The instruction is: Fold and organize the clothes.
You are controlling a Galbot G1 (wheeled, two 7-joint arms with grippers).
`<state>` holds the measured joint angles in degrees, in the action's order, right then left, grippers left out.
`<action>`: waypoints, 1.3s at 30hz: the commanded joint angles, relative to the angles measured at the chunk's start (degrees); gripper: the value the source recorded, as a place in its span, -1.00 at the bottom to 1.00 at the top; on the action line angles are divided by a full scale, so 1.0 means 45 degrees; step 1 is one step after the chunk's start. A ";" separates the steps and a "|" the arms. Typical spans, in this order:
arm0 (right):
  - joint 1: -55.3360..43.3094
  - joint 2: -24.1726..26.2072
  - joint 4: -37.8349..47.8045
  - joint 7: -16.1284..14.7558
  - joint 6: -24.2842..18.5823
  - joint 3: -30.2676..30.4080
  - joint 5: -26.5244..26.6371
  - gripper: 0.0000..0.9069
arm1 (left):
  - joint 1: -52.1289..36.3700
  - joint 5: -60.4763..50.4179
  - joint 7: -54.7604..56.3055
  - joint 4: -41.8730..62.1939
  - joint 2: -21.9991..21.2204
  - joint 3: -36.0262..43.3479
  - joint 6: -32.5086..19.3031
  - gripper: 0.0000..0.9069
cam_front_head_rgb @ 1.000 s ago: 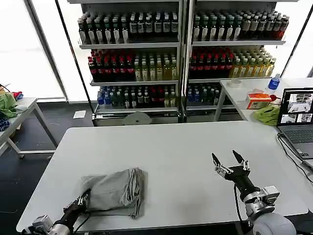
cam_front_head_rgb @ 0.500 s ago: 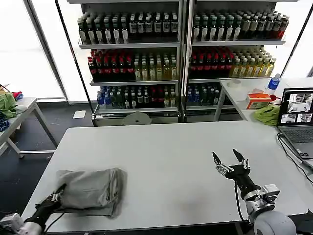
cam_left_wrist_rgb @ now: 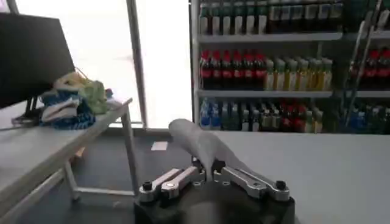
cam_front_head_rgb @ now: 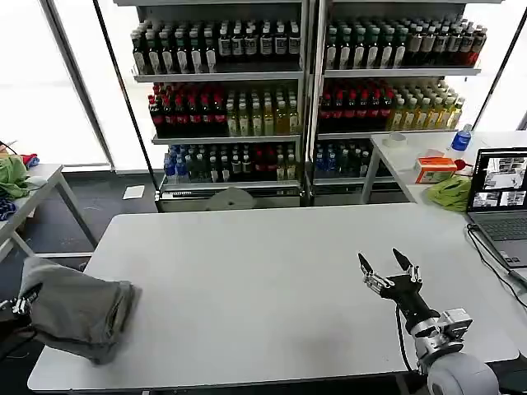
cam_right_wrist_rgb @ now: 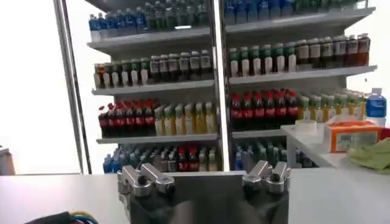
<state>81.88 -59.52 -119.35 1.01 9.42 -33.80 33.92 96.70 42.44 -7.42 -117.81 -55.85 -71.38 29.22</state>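
A folded light grey shirt (cam_front_head_rgb: 81,309) hangs over the left edge of the white table (cam_front_head_rgb: 272,271), partly past it. My left gripper (cam_front_head_rgb: 11,306) sits at the shirt's outer left side, beyond the table edge. The left wrist view shows this gripper (cam_left_wrist_rgb: 209,170) shut on a fold of the grey shirt (cam_left_wrist_rgb: 196,137), which rises from between the jaws. Over the table's front right stands my right gripper (cam_front_head_rgb: 385,265), open and holding nothing. In the right wrist view the right gripper (cam_right_wrist_rgb: 206,178) has its fingers wide apart.
A laptop (cam_front_head_rgb: 499,202) with cables lies at the table's right edge. Behind it a second table (cam_front_head_rgb: 403,160) carries an orange box (cam_front_head_rgb: 434,169), a green cloth (cam_front_head_rgb: 451,192) and a bottle. Drink shelves (cam_front_head_rgb: 305,90) line the back. A side table (cam_front_head_rgb: 33,185) with cloths stands left.
My left gripper has dragged the folded shirt leftward from the table's front left to its left edge, where it now overhangs. The right arm has stayed still.
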 commanded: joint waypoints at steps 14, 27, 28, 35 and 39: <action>0.0231 -0.0538 0.0006 0.0035 -0.0024 -0.0164 -0.0089 1.00 | -0.2492 0.1429 0.7777 -0.2807 -0.0583 1.1526 -0.1390 -0.93; 0.0548 -0.1032 0.0053 0.0008 0.0360 0.0375 -0.0353 1.00 | -0.5638 0.5726 0.7939 -0.1305 -0.2021 1.4399 -0.3407 1.00; 0.0486 -0.1049 0.0065 -0.0010 0.0401 0.0421 -0.0281 1.00 | -0.5693 0.5775 0.7943 -0.1321 -0.2101 1.4433 -0.3456 1.00; -0.0336 -0.1617 0.0352 -0.0071 0.1039 0.1328 -0.0134 1.00 | -0.5526 0.5842 0.6688 -0.1562 -0.2351 1.4241 -0.4527 1.00; -0.0994 -0.1728 0.0471 -0.0094 0.1608 0.1928 0.0115 1.00 | -0.5312 0.5876 0.6166 -0.2005 -0.2476 1.3764 -0.4778 1.00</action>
<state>81.67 -65.37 -117.85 0.71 12.91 -29.94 33.41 75.60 64.29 23.37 -125.10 -64.04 -12.91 13.10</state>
